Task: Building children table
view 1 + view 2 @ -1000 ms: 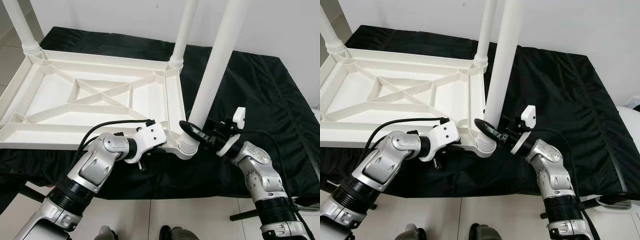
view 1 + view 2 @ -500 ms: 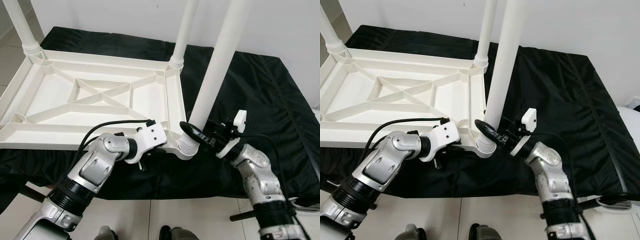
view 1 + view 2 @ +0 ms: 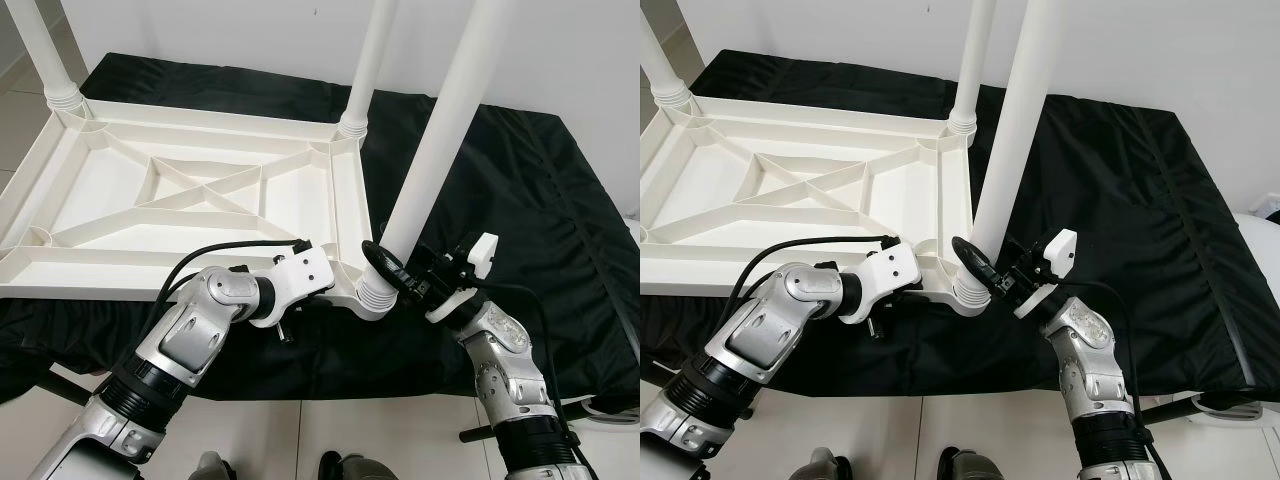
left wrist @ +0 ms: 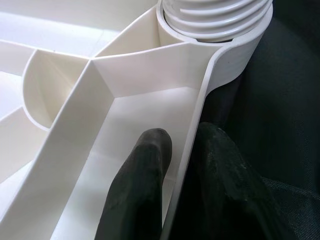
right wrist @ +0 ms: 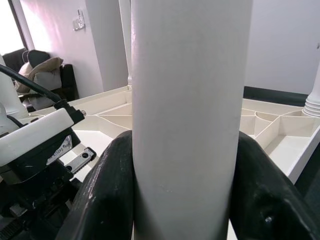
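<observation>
- Left eye view: the right gripper [image 3: 385, 268] has its two long black fingers pinched around the foot of the near white round plastic table leg [image 3: 430, 160], just above its ribbed collar. The left gripper [image 3: 322, 288] sits at the near rim of the upturned white ribbed plastic tabletop [image 3: 190, 200]; its fingers are hidden behind the white wrist block here. The tabletop lies underside up on a black cloth [image 3: 500, 170] that covers the work surface. Two more white legs stand in the far corner sockets.
- Right eye view: the same scene; the near leg rises tilted slightly to the right from the tabletop's near right corner socket, with the right gripper's black fingers wrapped round its base.
- Left wrist view: the left gripper's jaws straddle the thin white rim of the tabletop, one black finger [image 4: 137, 190] inside the rim and the other outside against the black cloth, both touching the wall. The ribbed collar [image 4: 215, 20] of the leg sits in the corner socket just ahead.
- Right wrist view: the white leg stands upright between the two black fingers [image 5: 107, 195], which press on it from both sides.
</observation>
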Tool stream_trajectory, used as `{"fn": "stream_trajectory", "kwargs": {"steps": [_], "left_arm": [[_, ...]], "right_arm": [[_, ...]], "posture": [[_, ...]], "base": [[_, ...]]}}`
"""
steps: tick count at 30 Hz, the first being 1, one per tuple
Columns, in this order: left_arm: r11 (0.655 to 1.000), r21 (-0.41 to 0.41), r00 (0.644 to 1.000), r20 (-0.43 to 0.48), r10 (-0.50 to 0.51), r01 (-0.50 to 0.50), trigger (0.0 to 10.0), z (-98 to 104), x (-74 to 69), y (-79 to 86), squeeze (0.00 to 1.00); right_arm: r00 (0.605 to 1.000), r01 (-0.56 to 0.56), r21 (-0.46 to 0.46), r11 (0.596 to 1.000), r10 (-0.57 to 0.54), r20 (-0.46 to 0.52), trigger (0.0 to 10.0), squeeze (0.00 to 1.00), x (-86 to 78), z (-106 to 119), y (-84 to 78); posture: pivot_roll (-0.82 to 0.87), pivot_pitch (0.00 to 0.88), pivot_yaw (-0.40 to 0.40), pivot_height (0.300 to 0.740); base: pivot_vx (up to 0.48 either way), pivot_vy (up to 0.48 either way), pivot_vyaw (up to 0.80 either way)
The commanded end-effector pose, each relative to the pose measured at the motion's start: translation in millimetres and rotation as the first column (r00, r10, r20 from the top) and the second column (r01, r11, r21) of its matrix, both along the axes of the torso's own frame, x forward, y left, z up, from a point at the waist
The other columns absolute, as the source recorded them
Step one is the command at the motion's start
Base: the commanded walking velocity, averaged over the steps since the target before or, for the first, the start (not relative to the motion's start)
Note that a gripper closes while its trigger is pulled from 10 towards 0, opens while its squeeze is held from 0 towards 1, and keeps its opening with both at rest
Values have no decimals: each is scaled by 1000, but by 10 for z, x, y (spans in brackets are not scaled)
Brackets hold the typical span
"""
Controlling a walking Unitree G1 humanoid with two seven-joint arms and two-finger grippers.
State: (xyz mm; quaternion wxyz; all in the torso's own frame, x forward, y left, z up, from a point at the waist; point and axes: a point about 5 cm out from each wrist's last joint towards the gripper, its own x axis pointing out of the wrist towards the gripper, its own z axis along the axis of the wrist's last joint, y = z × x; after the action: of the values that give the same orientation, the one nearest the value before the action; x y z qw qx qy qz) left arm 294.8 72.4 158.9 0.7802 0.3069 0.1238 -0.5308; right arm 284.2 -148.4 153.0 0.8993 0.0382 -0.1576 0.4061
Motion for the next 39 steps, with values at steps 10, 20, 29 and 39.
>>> {"fn": "stream_trajectory", "kwargs": {"steps": [10,20,29,39], "left_arm": [[1000,-14,997,79,-6,7,10000,118,-13,-77,0],[1000,-13,997,79,-12,13,10000,117,-17,-93,0],[1000,-10,997,80,-15,16,10000,121,-14,-95,0],[1000,-9,996,83,-17,18,10000,138,5,-101,0]], "right_arm": [[977,-50,-158,986,16,-213,10000,0,-207,-493,-39],[984,-3,-131,991,-20,-176,10000,0,-200,-394,-117],[982,-2,-121,993,-21,-188,10000,0,-256,-389,-168],[983,21,-105,994,-40,-180,10000,0,-300,-345,-232]], "posture": [[-5,158,-72,740],[-9,155,-69,740],[-12,153,-65,740],[-15,157,-61,740]], "base": [[0,0,0],[0,0,0],[0,0,0],[0,0,0]]}}
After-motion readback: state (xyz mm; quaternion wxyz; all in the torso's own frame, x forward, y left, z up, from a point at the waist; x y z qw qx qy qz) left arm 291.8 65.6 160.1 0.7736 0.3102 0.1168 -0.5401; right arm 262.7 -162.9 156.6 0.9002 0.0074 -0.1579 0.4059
